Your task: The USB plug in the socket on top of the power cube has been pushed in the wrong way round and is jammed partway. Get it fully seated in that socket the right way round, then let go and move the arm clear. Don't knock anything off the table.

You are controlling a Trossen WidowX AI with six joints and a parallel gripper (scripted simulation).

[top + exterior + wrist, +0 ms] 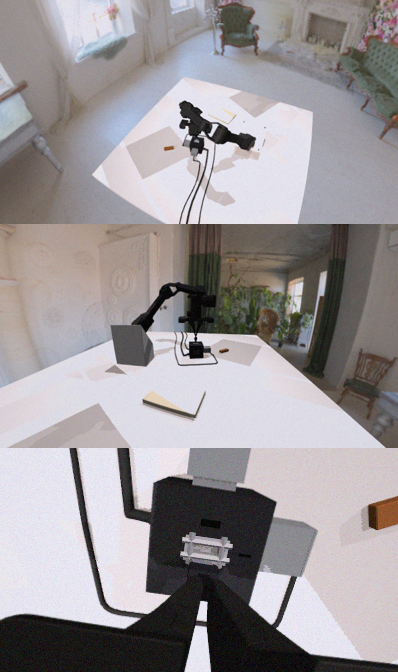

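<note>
The black power cube [196,147] [196,351] [167,538] stands upright on the table, with a pale frame-like shape and small dark slots on its top. My gripper [196,336] [204,586] points straight down over the cube, its fingers shut on the small dark USB plug [195,339]. The plug's lower end meets the cube's top in the exterior view. In the wrist view the fingertips hide most of the plug. How deep it sits and which way round it is cannot be told.
Grey plugs [219,464] [291,545] sit in two sides of the cube. Black cables [199,365] run around it. An orange block [168,148] [224,350] [386,514] lies beyond. A grey box [127,345] stands near the arm. A flat book [157,402] lies on the table.
</note>
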